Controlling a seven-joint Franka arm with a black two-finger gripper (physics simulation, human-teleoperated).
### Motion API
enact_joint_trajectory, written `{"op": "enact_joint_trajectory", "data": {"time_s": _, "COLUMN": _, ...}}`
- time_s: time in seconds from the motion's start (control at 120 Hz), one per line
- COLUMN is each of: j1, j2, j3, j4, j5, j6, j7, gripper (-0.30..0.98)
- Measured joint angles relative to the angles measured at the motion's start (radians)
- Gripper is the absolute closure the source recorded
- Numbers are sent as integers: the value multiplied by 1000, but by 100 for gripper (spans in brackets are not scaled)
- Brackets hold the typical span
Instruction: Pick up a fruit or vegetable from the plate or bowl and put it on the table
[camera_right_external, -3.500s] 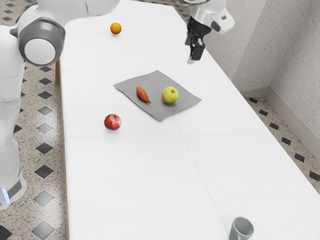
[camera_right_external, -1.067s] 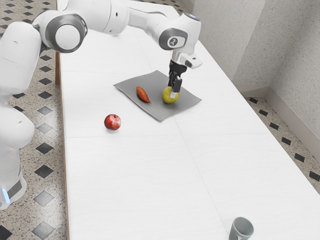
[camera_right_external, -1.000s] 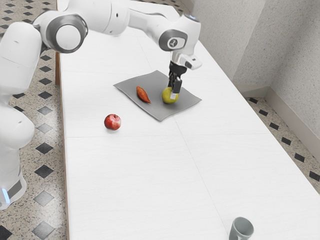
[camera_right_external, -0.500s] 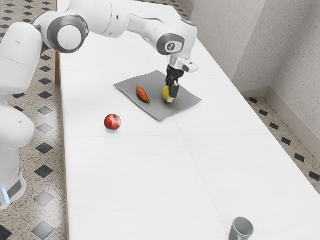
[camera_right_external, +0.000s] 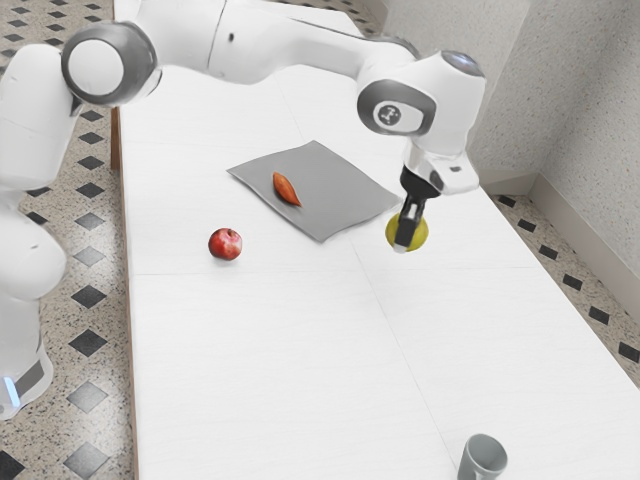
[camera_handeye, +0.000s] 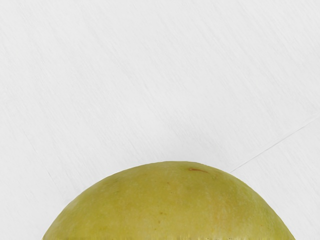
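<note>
My gripper (camera_right_external: 404, 238) is shut on the yellow-green apple (camera_right_external: 419, 234), holding it off the grey mat, toward the exterior view's right of it. One finger covers part of the fruit there. In the wrist view the apple (camera_handeye: 170, 205) bulges large at the lower edge, with white tabletop (camera_handeye: 150, 80) behind it. An orange-brown sweet potato-like vegetable (camera_right_external: 285, 189) lies on the flat grey mat (camera_right_external: 335, 205).
A red apple (camera_right_external: 225, 244) rests on the white table (camera_right_external: 270, 340), off the mat on the exterior view's left. Near that view's lower right stands a grey mug (camera_right_external: 485, 456). A wall (camera_right_external: 590, 140) rises beyond the table's far long edge.
The yellow-green apple has left the mat in my gripper. Hand and fruit have moved toward the exterior view's right and lower in it. Vegetable, red apple and mug have stayed put.
</note>
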Motion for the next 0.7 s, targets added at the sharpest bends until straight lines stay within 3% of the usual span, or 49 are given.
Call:
{"op": "enact_joint_trajectory", "data": {"time_s": 0.083, "j1": -14, "j2": 18, "j3": -4, "j4": -7, "j5": 11, "j6": -13, "j7": -41, "gripper": 34}}
{"op": "enact_joint_trajectory", "data": {"time_s": 0.25, "j1": -18, "j2": 37, "j3": -1, "j4": -9, "j5": 13, "j6": -31, "j7": -105, "gripper": 13}}
{"op": "enact_joint_trajectory", "data": {"time_s": 0.417, "j1": -17, "j2": 40, "j3": 0, "j4": -7, "j5": 13, "j6": -39, "j7": -153, "gripper": 4}}
{"op": "enact_joint_trajectory", "data": {"time_s": 0.508, "j1": -23, "j2": -64, "j3": 62, "j4": 13, "j5": 12, "j6": -52, "j7": -167, "gripper": 2}}
{"op": "enact_joint_trajectory", "data": {"time_s": 0.533, "j1": -68, "j2": -118, "j3": 131, "j4": 46, "j5": 11, "j6": -68, "j7": -168, "gripper": 2}}
{"op": "enact_joint_trajectory", "data": {"time_s": 0.567, "j1": -189, "j2": -183, "j3": 296, "j4": 121, "j5": 4, "j6": -96, "j7": -164, "gripper": 1}}
{"op": "enact_joint_trajectory", "data": {"time_s": 0.633, "j1": -491, "j2": -292, "j3": 761, "j4": 206, "j5": -77, "j6": -142, "j7": -151, "gripper": 1}}
{"op": "enact_joint_trajectory", "data": {"time_s": 0.667, "j1": -560, "j2": -321, "j3": 884, "j4": 207, "j5": -119, "j6": -159, "j7": -144, "gripper": 1}}
{"op": "enact_joint_trajectory", "data": {"time_s": 0.7, "j1": -595, "j2": -333, "j3": 948, "j4": 207, "j5": -155, "j6": -173, "j7": -139, "gripper": 0}}
